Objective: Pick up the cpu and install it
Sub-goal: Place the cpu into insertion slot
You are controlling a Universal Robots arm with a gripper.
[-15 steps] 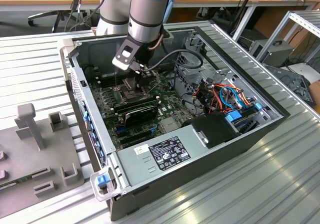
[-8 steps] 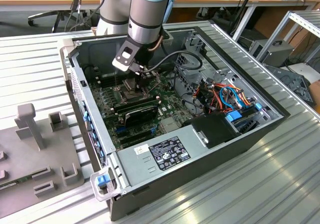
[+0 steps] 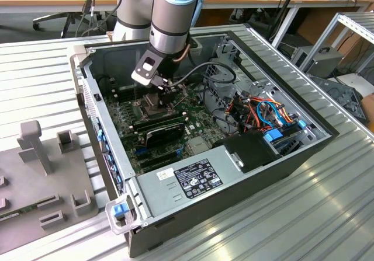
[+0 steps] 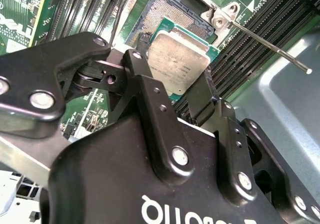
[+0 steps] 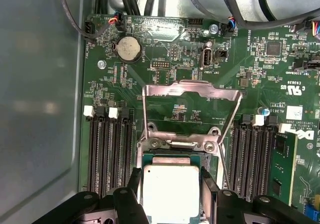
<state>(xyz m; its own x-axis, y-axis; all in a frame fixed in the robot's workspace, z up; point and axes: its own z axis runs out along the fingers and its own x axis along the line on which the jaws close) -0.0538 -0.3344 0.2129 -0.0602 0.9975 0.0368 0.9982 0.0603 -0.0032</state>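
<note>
Ribbed metal table (image 3: 304,214) held an open PC case (image 3: 245,197), with desks (image 3: 58,4) behind. The gripper (image 3: 155,97) sat inside the case, upper centre-left of the exterior view. Its jaws were clamped on two opposite edges of the cpu (image 4: 177,63), silver face up, over the open socket (image 4: 170,8), frame (image 5: 190,91) raised. Couldn't tell if it was seated.

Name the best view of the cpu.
Second wrist view: the cpu shows close, metal face clear, held in the gripper over the socket. First wrist view crops one edge; in the exterior view the gripper covers it.
</note>
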